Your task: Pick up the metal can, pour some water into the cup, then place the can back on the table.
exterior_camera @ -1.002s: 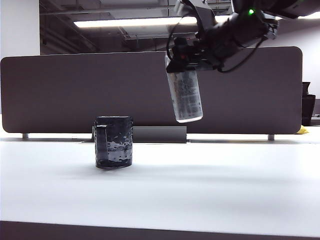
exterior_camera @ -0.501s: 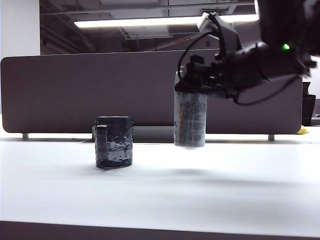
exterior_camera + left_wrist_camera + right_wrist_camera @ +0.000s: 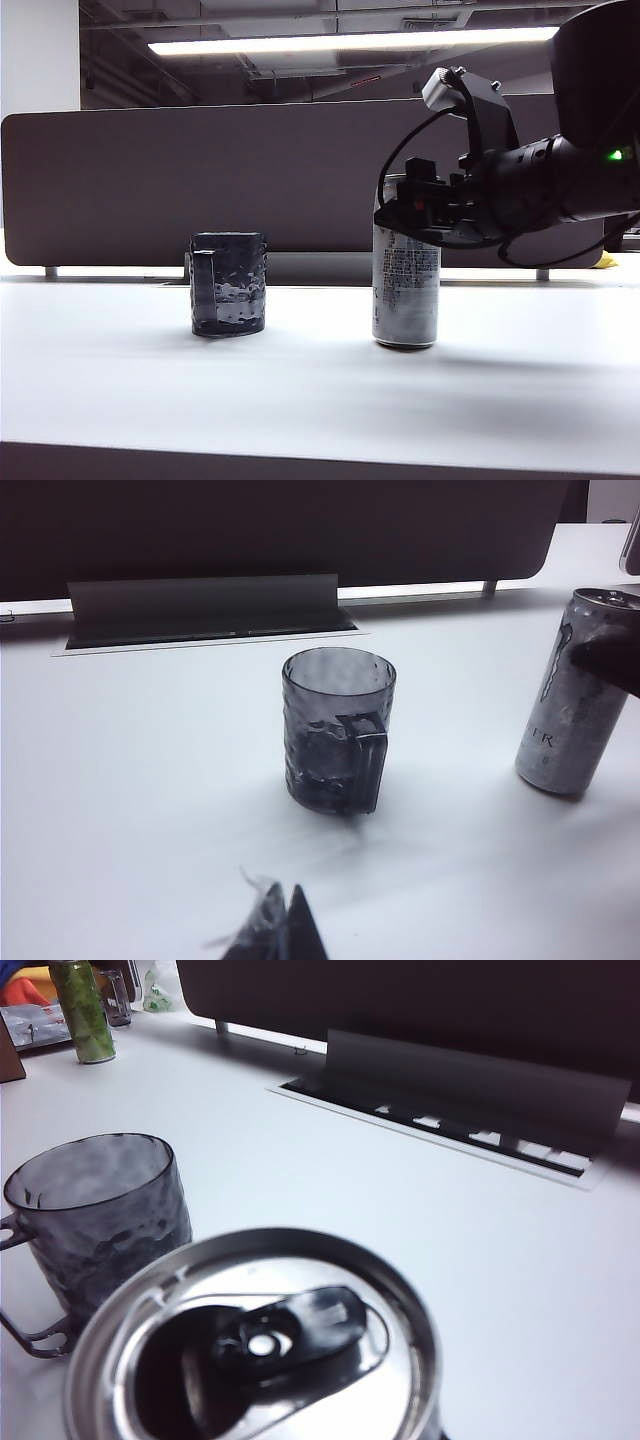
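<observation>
The metal can stands upright with its base on the white table, to the right of the cup. My right gripper reaches in from the right and is shut on the can's upper part. One dark finger shows against the can in the left wrist view. The right wrist view looks down on the can's opened top, with the dark dimpled cup beside it. My left gripper hangs shut, holding nothing, well short of the cup.
A dark brown divider panel runs along the back of the table. A grey cable flap lies at its foot behind the cup. A green bottle and other clutter stand at a far corner.
The right gripper has carried the can down and to the right, from tilted in the air to the right of the cup to upright on the table. The cup has not moved.
</observation>
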